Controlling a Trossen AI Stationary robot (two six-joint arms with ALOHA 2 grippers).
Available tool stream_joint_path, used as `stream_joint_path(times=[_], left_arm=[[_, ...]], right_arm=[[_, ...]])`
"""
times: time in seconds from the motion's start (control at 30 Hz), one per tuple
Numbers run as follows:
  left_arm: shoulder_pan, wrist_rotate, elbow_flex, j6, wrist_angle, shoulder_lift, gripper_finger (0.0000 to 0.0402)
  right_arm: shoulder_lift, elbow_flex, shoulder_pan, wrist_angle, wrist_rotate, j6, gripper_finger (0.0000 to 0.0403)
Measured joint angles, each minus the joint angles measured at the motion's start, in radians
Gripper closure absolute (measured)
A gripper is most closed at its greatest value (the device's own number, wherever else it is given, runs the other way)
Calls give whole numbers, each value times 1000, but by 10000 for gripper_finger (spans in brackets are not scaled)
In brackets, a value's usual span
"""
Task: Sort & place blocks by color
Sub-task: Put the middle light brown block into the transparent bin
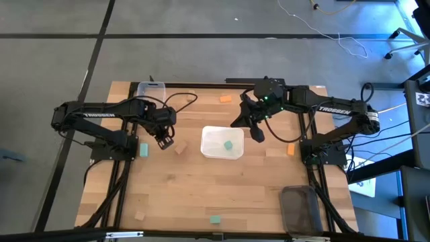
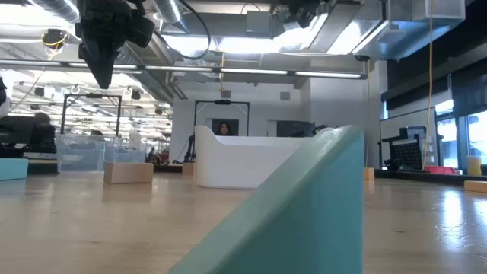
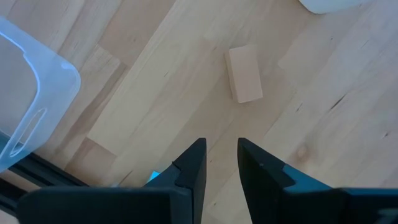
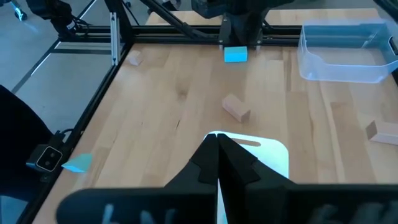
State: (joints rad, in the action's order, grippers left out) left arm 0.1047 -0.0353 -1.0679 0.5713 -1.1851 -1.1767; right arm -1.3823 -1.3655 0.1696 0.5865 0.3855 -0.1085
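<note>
Three teal blocks: one on the table (image 1: 143, 149), one in the tray (image 1: 228, 144), one near the front edge (image 1: 215, 219). Two orange blocks (image 1: 225, 99) (image 1: 291, 149). Three wood blocks: all three in the high view (image 1: 180, 148) (image 1: 139, 215) and in the right wrist view (image 4: 379, 130). One white tray (image 1: 209, 151). Two tubs, one clear (image 1: 151, 89), one dark (image 1: 300, 208).

A: Left arm?
B: Reaches inward from the table's left side, wrist bent down; left gripper (image 1: 165, 140) hangs above the tabletop, fingers (image 3: 193, 169) slightly parted, nothing between them.
A: Right arm?
B: Folded inward, raised; right gripper (image 1: 257, 134) closed, empty.
</note>
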Motion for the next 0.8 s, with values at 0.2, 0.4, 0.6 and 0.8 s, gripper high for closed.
stream_joint_path(times=[0.2,0.4,0.6,0.8], left_arm=[[0,0,0,14,12,0,319],[0,0,0,25,48,0,319],[0,0,0,27,40,0,319],[0,-11,0,56,32,0,319]], right_arm=[[0,0,0,0,0,0,402],[0,0,0,1,0,0,402],[0,0,0,1,0,0,402],[0,-1,0,1,0,0,401]])
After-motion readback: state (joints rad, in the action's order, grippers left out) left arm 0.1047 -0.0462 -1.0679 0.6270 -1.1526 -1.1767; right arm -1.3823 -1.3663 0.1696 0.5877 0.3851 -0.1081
